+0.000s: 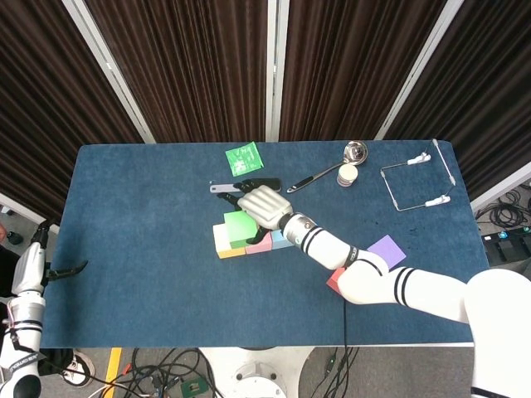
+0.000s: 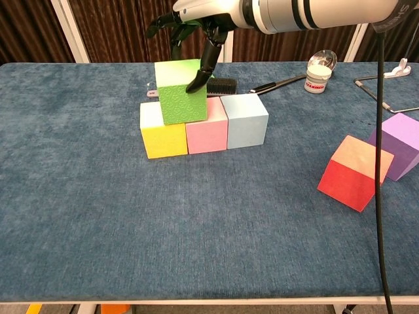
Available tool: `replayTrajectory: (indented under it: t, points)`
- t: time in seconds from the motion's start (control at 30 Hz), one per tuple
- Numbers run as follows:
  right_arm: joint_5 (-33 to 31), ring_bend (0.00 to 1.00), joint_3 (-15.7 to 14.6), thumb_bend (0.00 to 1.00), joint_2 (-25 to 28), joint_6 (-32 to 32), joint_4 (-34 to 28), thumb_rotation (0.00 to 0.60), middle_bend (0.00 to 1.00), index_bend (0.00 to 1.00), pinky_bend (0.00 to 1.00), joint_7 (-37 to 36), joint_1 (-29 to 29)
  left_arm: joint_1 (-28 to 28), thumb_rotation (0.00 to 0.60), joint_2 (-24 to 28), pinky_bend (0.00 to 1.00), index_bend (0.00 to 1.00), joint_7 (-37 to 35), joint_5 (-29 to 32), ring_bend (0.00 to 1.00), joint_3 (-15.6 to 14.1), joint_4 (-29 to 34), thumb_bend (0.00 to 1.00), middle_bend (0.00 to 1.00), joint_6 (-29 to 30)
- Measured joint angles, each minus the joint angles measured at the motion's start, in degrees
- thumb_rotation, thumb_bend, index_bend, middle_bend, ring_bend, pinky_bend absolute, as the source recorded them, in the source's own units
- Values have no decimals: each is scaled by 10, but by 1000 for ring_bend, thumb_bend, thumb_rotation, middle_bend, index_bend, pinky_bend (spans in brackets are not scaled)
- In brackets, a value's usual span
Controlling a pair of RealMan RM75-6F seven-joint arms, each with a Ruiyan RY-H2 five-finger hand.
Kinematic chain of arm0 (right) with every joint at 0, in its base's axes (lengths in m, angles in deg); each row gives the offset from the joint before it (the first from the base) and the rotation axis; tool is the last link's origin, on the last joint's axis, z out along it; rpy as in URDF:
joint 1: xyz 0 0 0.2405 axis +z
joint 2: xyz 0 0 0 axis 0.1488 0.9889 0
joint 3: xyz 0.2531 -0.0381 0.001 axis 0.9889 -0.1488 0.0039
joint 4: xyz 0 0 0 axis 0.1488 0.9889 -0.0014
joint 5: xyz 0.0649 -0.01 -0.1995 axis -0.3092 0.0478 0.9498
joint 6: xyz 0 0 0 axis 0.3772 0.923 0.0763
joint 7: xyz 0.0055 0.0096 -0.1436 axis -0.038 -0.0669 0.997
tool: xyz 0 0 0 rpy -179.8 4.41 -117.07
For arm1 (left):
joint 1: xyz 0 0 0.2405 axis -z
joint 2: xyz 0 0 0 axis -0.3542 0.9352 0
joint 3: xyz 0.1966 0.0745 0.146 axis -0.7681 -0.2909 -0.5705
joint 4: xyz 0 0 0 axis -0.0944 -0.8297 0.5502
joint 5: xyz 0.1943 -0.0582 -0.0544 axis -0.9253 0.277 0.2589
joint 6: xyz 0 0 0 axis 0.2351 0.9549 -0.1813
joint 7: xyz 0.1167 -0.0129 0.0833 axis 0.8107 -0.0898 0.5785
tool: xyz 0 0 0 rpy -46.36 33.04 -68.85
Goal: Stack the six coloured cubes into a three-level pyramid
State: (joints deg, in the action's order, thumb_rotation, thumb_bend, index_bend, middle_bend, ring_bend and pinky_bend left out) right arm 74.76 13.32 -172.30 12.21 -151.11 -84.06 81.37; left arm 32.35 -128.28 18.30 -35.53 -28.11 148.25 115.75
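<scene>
On the blue table [image 2: 98,216] a yellow cube [image 2: 163,135], a pink cube [image 2: 207,129] and a light blue cube [image 2: 245,121] stand in a row. A green cube [image 2: 181,93] rests on the yellow and pink ones. From above, the green cube [image 1: 239,228] lies left of my right hand [image 1: 261,204]. That right hand [image 2: 196,19] hovers over the green cube with its fingers spread, and one fingertip [image 2: 195,84] touches the cube's upper right edge. A red cube [image 2: 353,173] and a purple cube [image 2: 399,147] lie apart at the right. My left hand [image 1: 65,269] hangs beyond the table's left edge, open wide and empty.
Behind the row lie a black brush [image 2: 221,86], a green packet [image 1: 243,157] and a long spoon [image 1: 328,172]. A small jar [image 2: 319,69] and a wire frame [image 1: 415,182] sit at the back right.
</scene>
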Motion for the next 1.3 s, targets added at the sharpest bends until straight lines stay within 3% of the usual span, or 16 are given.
replayTrajectory:
  t: [0.3, 0.5, 0.83, 1.3]
  points:
    - [-4, 0, 0, 93, 1, 0, -3, 600, 375, 0, 0, 1, -1, 1, 600, 2, 107, 50, -2, -2, 0, 0, 1, 144, 0, -2]
    - [-6, 0, -2, 80, 3, 1, -6, 600, 270, 0, 0, 4, -3, 1, 600, 3, 107, 50, -1, -2, 0, 0, 4, 143, 0, -1]
    - [-15, 0, -4, 70, 4, -5, -5, 600, 200, 0, 0, 5, -1, 1, 600, 1, 107, 50, -5, -1, 0, -1, 0, 143, 0, -5]
    - [-23, 0, -6, 63, -3, 4, -2, 600, 329, 0, 0, 15, -1, -1, 600, 0, 107, 50, -8, -2, 0, -3, -3, 143, 0, -4]
